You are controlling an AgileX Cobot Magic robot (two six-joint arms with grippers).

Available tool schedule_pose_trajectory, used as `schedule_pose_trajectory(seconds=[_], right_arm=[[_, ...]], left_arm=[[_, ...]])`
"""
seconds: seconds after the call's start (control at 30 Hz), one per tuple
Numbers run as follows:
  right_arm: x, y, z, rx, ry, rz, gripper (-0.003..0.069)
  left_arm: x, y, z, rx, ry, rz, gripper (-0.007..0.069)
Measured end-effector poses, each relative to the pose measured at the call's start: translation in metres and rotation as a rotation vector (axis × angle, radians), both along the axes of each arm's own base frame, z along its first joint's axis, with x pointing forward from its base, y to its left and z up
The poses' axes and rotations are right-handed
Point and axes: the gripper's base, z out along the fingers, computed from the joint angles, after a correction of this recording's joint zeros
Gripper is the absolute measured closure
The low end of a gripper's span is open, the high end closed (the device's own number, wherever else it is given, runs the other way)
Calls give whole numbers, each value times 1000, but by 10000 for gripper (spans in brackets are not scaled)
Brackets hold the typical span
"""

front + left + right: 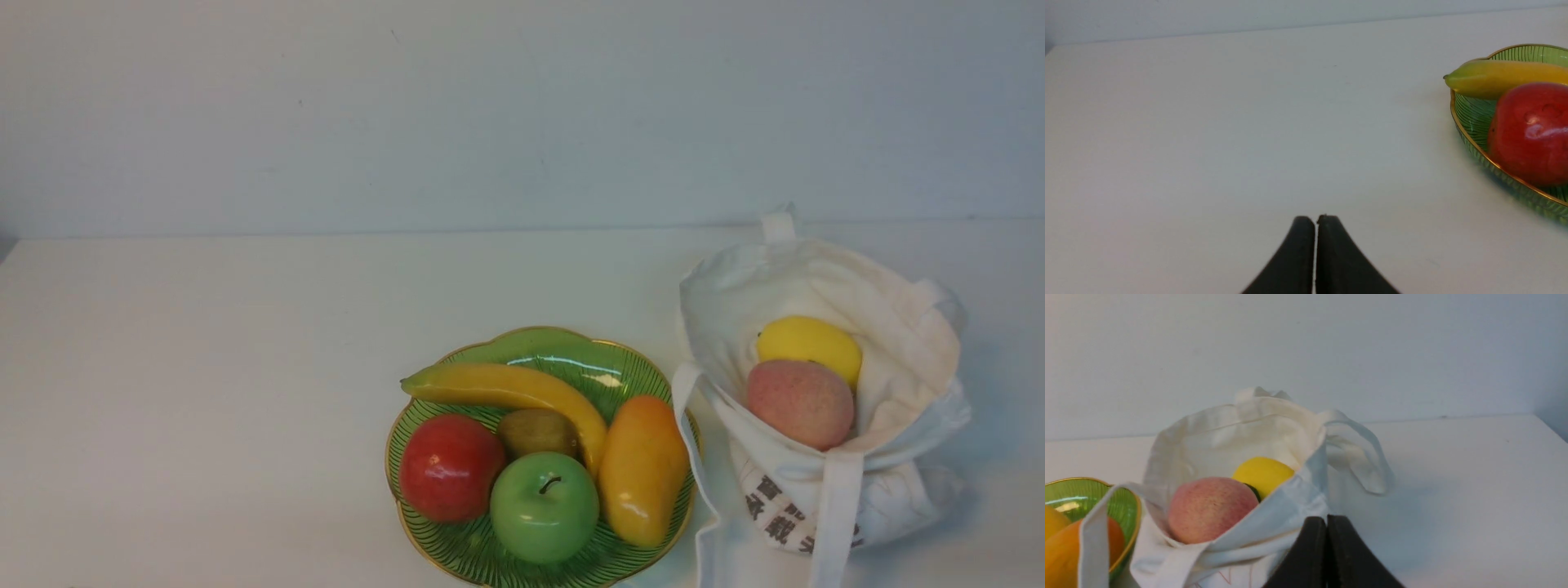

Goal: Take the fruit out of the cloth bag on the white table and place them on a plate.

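The off-white cloth bag (824, 392) stands open on the white table (204, 367) at the right, with a yellow lemon (810, 343) and a pinkish peach-like fruit (800, 403) inside. The green gold-rimmed plate (563, 355) to its left holds the olive-brown kiwi (536, 432) among other fruit. Neither gripper shows in the front view. My left gripper (1316, 218) is shut and empty above bare table, left of the plate (1474, 118). My right gripper (1327, 517) is shut and empty just in front of the bag (1241, 433), near the peach (1210, 508) and lemon (1263, 473).
The plate also holds a banana (514, 392), a red apple (451, 467), a green apple (544, 506) and an orange-yellow mango (642, 469). A bag strap (837, 514) hangs over the bag's front, another (1359, 457) droops on its far side. A pale wall stands behind.
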Motion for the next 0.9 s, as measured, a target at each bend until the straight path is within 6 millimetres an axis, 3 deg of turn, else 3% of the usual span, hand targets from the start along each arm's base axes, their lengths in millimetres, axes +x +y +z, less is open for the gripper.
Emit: schedule_pose_trajectory(seconds=[0.23, 0.43, 0.9], right_arm=[[-1, 0, -10, 17, 66, -9, 674], [-1, 4, -10, -4, 74, 69, 674], [-1, 4, -10, -6, 75, 72, 674]], left_arm=[[0, 0, 0, 0, 0, 0, 632], [0, 0, 0, 0, 0, 0, 632], [0, 0, 0, 0, 0, 0, 632]])
